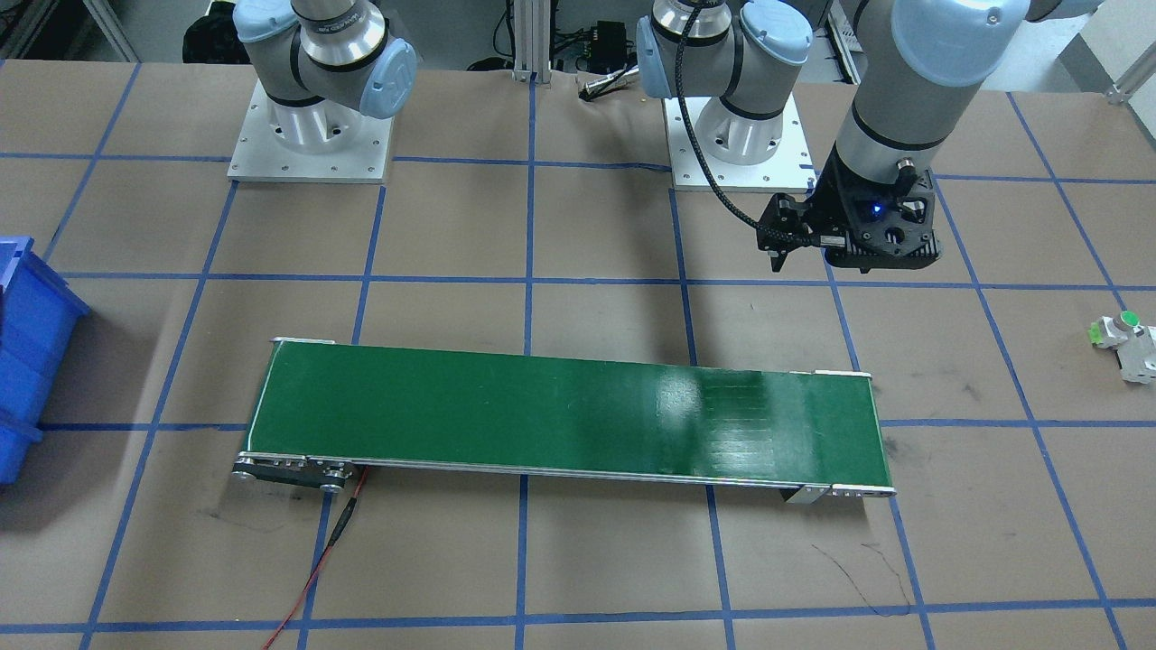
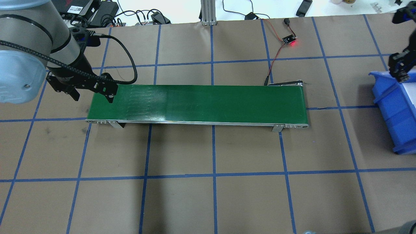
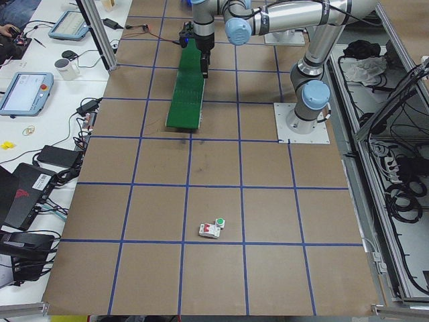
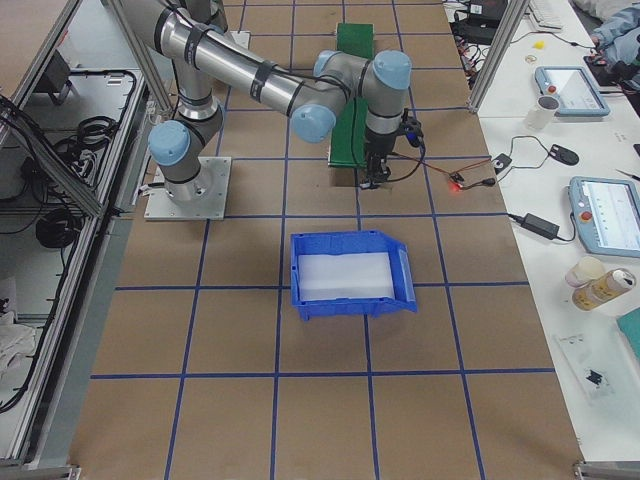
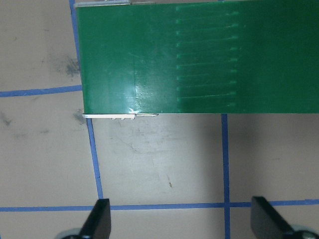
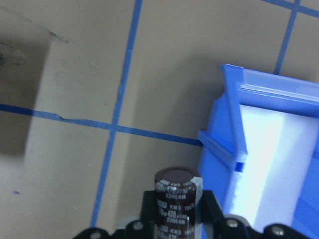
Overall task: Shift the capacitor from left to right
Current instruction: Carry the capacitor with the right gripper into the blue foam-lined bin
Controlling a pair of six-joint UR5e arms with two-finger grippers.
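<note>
The capacitor (image 6: 175,199), a stubby dark cylinder with pale markings, stands upright between the fingers of my right gripper (image 6: 175,211), which is shut on it. It hangs over the brown table just beside the blue bin (image 6: 234,129). In the overhead view the right gripper (image 2: 400,66) is at the bin's upper edge. My left gripper (image 5: 182,224) is open and empty, its fingers (image 5: 99,221) wide apart over the table beside the left end of the green conveyor belt (image 5: 199,55). It also shows in the overhead view (image 2: 94,92).
The conveyor (image 2: 198,102) lies across the table's middle, with a red-black wire (image 2: 276,55) leading to a small lit board. A white-grey block with a green button (image 1: 1129,343) lies at the table's left end. The bin (image 4: 350,275) sits at the right end.
</note>
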